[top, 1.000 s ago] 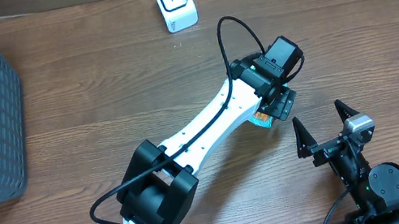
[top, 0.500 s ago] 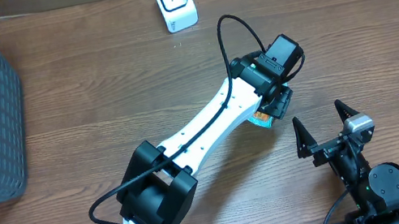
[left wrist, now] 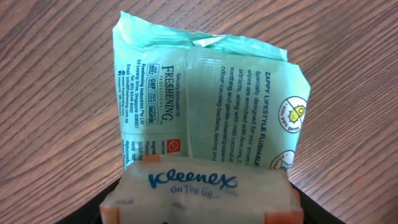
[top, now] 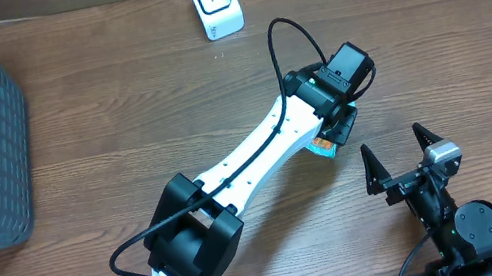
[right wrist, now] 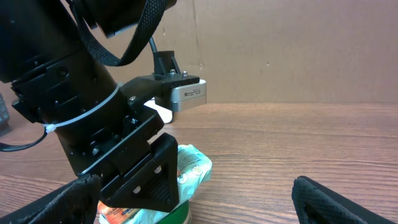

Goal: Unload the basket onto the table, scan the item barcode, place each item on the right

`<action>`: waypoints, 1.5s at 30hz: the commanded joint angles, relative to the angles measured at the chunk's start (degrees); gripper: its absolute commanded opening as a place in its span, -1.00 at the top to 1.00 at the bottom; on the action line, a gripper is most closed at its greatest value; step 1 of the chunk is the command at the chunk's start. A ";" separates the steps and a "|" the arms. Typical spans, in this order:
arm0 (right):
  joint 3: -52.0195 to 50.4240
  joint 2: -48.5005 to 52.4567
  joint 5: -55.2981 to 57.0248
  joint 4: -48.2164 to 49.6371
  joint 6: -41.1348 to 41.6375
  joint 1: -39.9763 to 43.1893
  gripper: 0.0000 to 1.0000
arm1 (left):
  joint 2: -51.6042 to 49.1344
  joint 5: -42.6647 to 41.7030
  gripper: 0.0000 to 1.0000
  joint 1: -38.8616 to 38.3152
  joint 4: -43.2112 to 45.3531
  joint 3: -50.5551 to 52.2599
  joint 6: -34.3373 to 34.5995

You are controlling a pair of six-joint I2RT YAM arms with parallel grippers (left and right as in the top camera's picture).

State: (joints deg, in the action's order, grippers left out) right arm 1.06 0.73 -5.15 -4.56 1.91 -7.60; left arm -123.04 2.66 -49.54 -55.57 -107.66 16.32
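- Plainly, the Kleenex pack (left wrist: 196,186) sits between the jaws of the left pincer (top: 338,128), right of centre on the surface (top: 119,110). It is well apart from the scanner (top: 215,3) at the far edge.
- Orange printed patches show at the pack's two lower corners. I cannot tell whether the jaws actually press it, so a lift could leave it behind.
- The pack covers the near end of a green wipes pack (left wrist: 205,87), and I cannot tell whether it rests on it or lies in front. A low or wide grip could catch both packs, or drag the wipes along and then shed them.
- Both wrappers look soft. A hard squeeze may buckle the Kleenex pack and let it slide out during the long carry.
- No barcode shows on the Kleenex face in view. If it lies underneath or under a pad, the scanner would read nothing without a turn of the wrist.
- The right pincer (top: 393,142) stands wide open and empty just beside the left one, so a careless lift or swing toward it could knock them together.
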 commanded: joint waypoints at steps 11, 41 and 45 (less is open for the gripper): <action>-0.61 -0.57 -0.07 0.22 0.26 0.00 -1.00 | 6.47 0.52 -0.15 0.63 -1.01 -3.21 -0.42; -0.61 -0.57 -0.07 0.24 0.26 0.00 -1.00 | 2.32 -2.54 -0.63 -0.09 3.15 3.41 0.66; -0.61 -0.57 -0.07 0.24 0.26 0.00 -1.00 | 0.92 -2.67 -0.60 -0.44 3.04 3.43 0.61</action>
State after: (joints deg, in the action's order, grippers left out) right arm 1.06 0.73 -5.13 -4.56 1.91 -7.60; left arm -119.85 0.84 -49.32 -52.62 -104.95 16.38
